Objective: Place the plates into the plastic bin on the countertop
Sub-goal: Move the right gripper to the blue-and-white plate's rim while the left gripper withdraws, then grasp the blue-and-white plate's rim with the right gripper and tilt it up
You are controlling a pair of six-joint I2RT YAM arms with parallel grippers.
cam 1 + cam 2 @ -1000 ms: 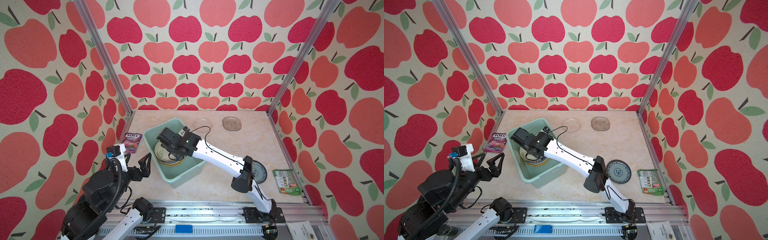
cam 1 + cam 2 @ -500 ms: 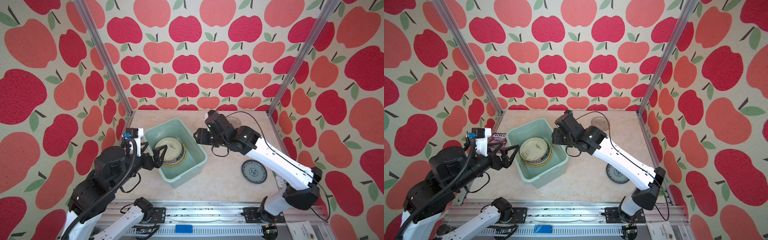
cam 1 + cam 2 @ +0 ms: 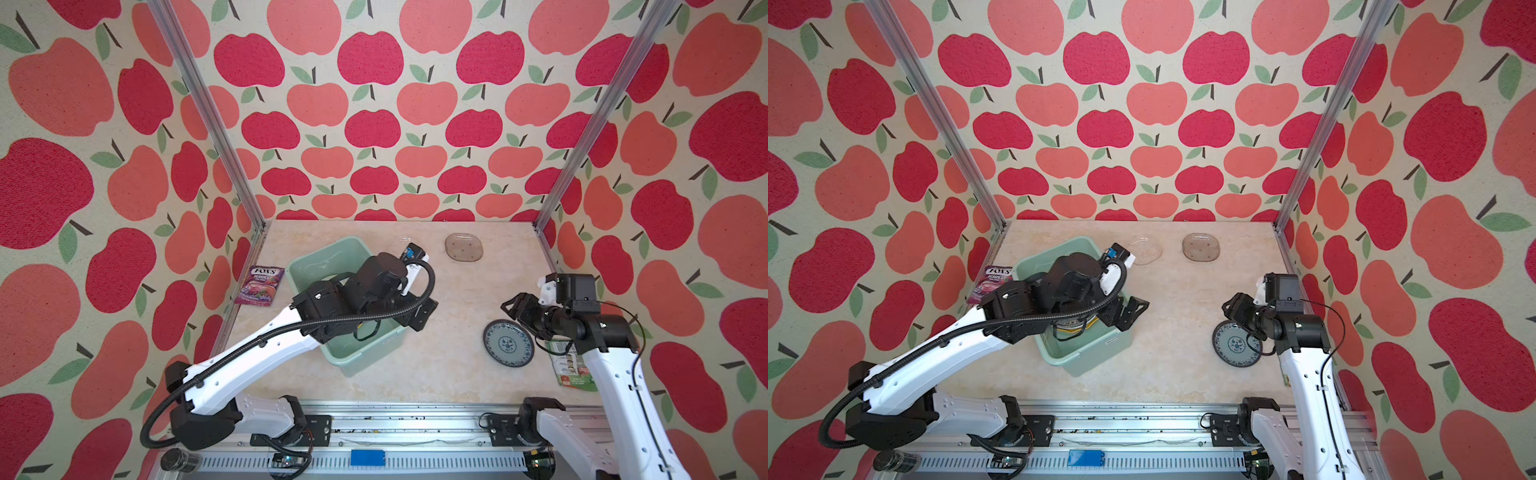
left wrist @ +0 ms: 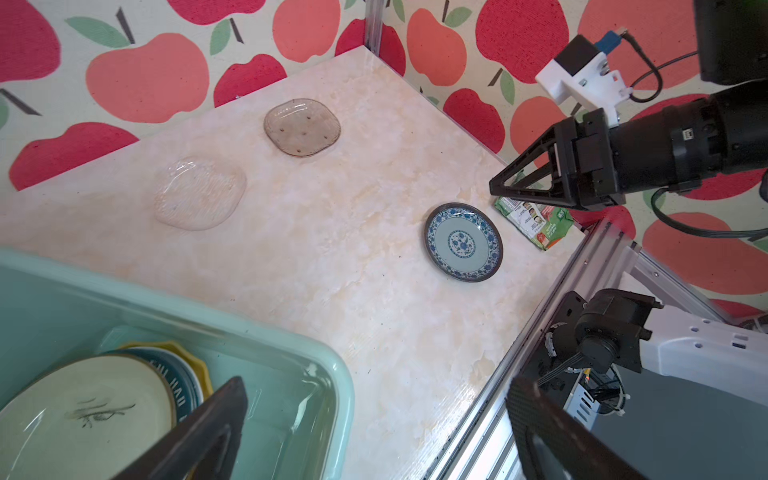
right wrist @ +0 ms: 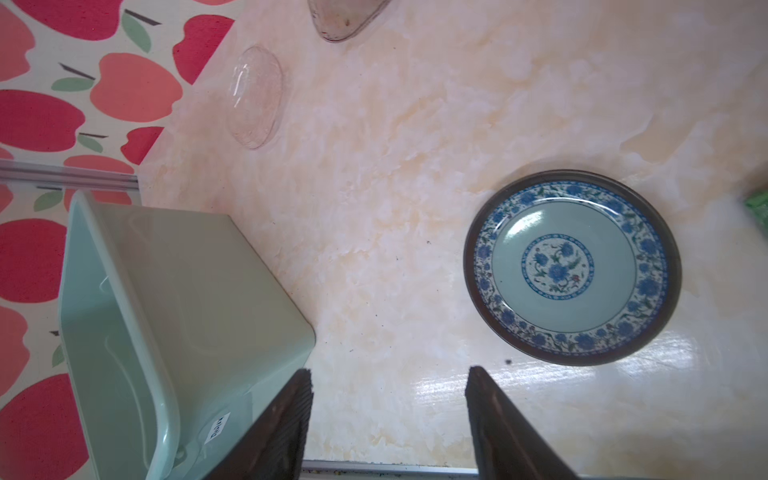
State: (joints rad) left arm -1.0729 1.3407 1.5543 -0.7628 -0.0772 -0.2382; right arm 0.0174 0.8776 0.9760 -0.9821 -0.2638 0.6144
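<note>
We're holding the left gripper wide open and empty over the bin's 3 o'clock rim, clear of the stack inside, while we're hovering the right gripper, part-open and empty, by the blue plate lying on the countertop at the bin's 4 o'clock, likely lining up its pickup.

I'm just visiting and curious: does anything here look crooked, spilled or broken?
Nothing looks spilled or broken. The plastic bin sits turned askew to the countertop edges. A purple packet and a green packet lie out there too, neither one a plate.
</note>
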